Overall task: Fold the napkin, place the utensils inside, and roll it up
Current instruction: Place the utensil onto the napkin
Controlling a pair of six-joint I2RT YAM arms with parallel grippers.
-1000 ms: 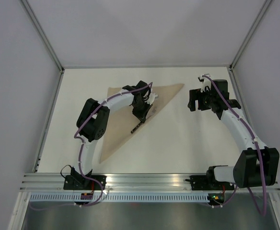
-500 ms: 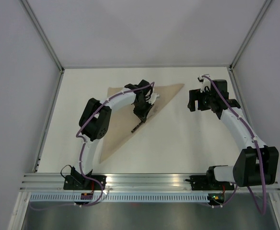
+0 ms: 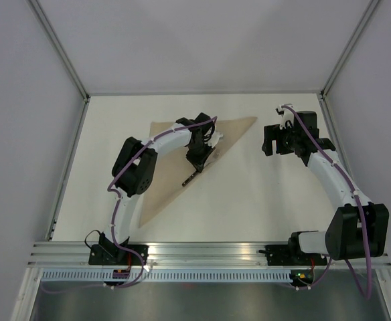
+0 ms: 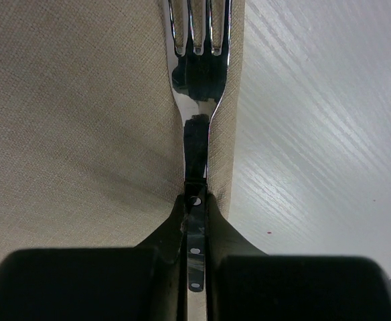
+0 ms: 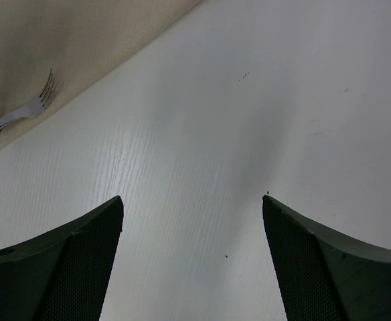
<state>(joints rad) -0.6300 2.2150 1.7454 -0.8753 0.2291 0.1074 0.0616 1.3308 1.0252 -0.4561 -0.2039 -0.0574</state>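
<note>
The tan napkin (image 3: 172,157) lies folded into a triangle on the white table (image 3: 262,200). My left gripper (image 3: 199,164) hangs over its long slanted edge, shut on the black handle of the fork (image 3: 191,176). In the left wrist view the handle is clamped between the left gripper (image 4: 195,217) fingers. The fork's silver tines (image 4: 197,30) point ahead, over the napkin (image 4: 82,120) just inside its edge. My right gripper (image 3: 286,139) stands open off the napkin's right tip. In its wrist view the right gripper (image 5: 192,197) has only bare table between its fingers, and the fork (image 5: 31,107) shows at the upper left.
Metal frame posts and grey walls (image 3: 68,160) border the table on the left, back and right. The aluminium rail (image 3: 202,253) with both arm bases runs along the near edge. Purple cables follow both arms.
The left arm has shifted slightly, but its gripper has stayed in place at the napkin's slanted edge. The right arm has not moved.
</note>
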